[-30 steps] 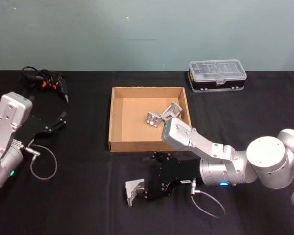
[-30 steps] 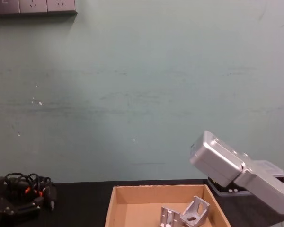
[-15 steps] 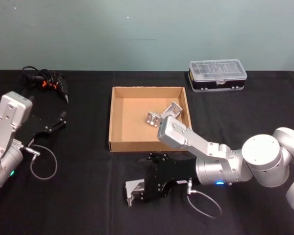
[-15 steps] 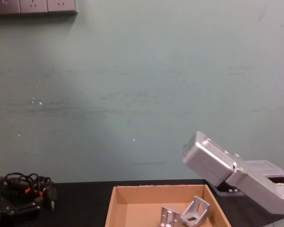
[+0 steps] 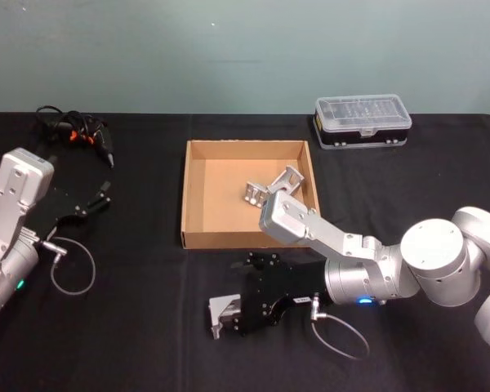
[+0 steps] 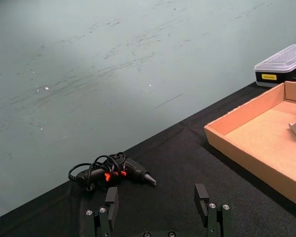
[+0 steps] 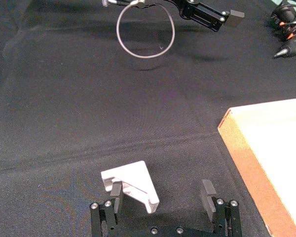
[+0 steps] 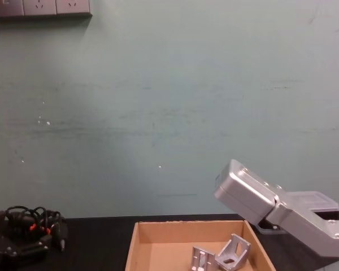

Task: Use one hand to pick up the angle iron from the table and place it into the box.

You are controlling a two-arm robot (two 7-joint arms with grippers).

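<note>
The right pincer (image 7: 161, 197) has slid further over the bench (image 5: 131, 327), spread around one bracket (image 7: 131, 184). Two brackets (image 5: 269, 187) lie beyond in the box (image 5: 198, 238); their shapes overlap.

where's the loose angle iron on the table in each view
Head view: the angle iron lies low and centre-left on the table, at the tip of the right gripper.
Right wrist view: it sits low in the picture, close to one of the open jaws.
Left wrist view: not in it.
Chest view: not in it.
Shared landmark: the box, beside the angle iron.
</note>
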